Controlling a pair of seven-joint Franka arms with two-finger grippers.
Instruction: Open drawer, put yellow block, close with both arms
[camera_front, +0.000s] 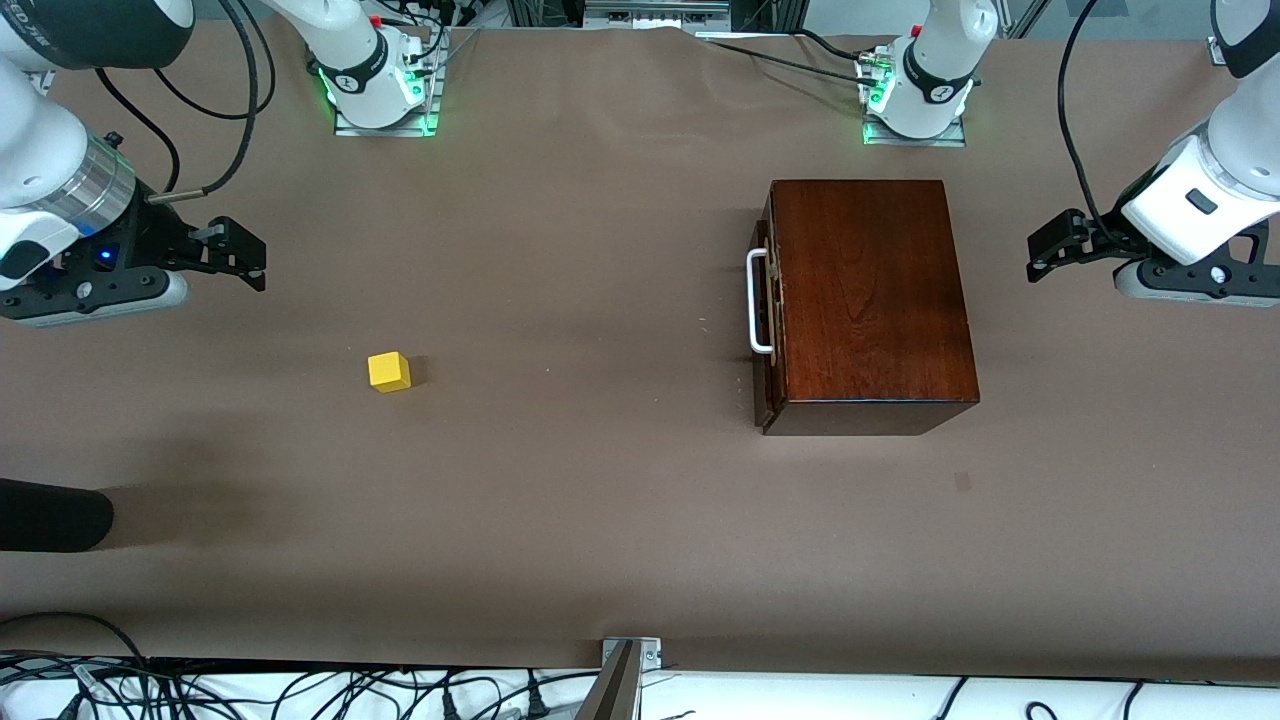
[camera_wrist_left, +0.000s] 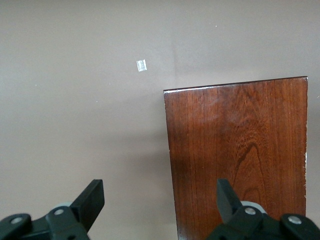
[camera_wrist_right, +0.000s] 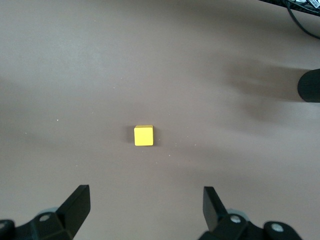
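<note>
The dark reddish-brown wooden box (camera_front: 872, 300) sits toward the left arm's end of the table, its drawer pushed in, with the white U-shaped handle (camera_front: 758, 302) facing the right arm's end. The small yellow block (camera_front: 389, 371) lies on the bare table toward the right arm's end. My right gripper (camera_front: 245, 258) hovers open above the table, apart from the block, which shows ahead of its fingers in the right wrist view (camera_wrist_right: 143, 135). My left gripper (camera_front: 1048, 250) hangs open beside the box, apart from it; the left wrist view shows the box top (camera_wrist_left: 240, 150).
The brown table covering (camera_front: 600, 500) spreads around both things. A black cylindrical object (camera_front: 50, 514) lies at the table's edge at the right arm's end. A metal bracket (camera_front: 630, 655) and loose cables (camera_front: 300, 690) line the edge nearest the camera. A small pale tag (camera_wrist_left: 141, 65) lies on the covering.
</note>
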